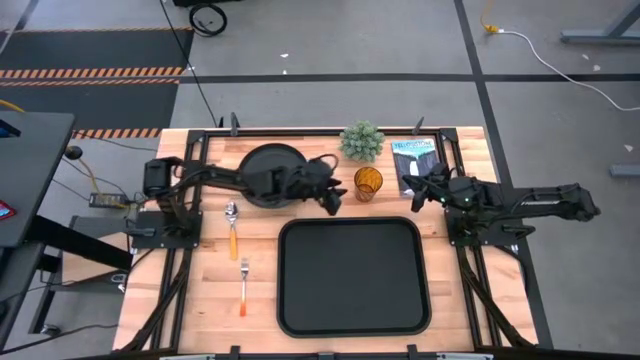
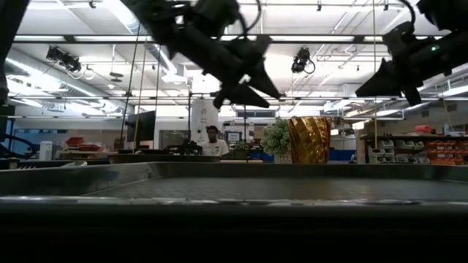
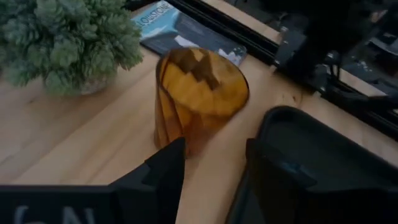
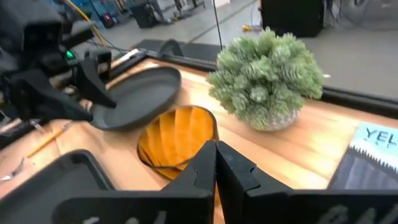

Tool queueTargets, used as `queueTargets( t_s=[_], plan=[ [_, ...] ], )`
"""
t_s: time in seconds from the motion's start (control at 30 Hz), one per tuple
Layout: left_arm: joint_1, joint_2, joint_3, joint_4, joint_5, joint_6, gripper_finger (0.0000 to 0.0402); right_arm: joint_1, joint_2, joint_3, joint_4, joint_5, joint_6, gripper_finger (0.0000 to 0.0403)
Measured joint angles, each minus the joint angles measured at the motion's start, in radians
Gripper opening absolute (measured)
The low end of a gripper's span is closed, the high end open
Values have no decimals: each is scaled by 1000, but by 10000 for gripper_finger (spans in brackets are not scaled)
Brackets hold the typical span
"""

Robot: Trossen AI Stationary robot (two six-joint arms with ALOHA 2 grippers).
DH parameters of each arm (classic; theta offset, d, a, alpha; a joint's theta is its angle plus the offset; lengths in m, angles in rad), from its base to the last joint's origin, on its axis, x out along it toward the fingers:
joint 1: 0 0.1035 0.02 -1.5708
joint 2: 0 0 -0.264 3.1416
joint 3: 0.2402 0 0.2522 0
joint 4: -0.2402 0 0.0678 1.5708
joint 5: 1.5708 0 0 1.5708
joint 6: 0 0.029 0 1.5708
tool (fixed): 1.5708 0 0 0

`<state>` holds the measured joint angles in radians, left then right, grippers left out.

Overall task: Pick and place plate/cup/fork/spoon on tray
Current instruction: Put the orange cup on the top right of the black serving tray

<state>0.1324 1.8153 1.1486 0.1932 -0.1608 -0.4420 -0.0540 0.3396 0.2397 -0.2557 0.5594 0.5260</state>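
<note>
The amber cup (image 1: 368, 183) stands upright on the wood table between both grippers; it also shows in the left wrist view (image 3: 199, 99) and the right wrist view (image 4: 177, 134). My left gripper (image 1: 326, 196) is open and raised above the table, just left of the cup, its fingers (image 3: 168, 168) pointing at it without touching. My right gripper (image 1: 411, 186) is shut and empty, right of the cup. The black plate (image 1: 272, 172) lies under my left arm. The spoon (image 1: 232, 225) and the fork (image 1: 243, 285) lie left of the black tray (image 1: 352, 275).
A small potted plant (image 1: 362, 140) stands at the far edge behind the cup. A booklet (image 1: 415, 158) lies right of it, under my right gripper. A person shows in the room beyond the table (image 2: 213, 142).
</note>
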Motion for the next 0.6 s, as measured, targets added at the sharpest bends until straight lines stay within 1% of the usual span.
queueTargets(
  t_s=[0.13, 0.3, 0.47, 0.6],
  plan=[
    [20, 80, 176, -176, 2, -1, 179, -47, 48, 0, -3, -37, -2, 16],
    [47, 192, 370, -348, 4, -1, 179, -75, 90, 0, -3, -37, -15, 16],
    [82, 257, 489, -482, 2, -19, 179, -80, 97, 0, -8, -38, -23, 16],
    [91, 276, 532, -534, 1, -26, 179, -79, 97, 0, -12, -38, -54, 16]
  ],
)
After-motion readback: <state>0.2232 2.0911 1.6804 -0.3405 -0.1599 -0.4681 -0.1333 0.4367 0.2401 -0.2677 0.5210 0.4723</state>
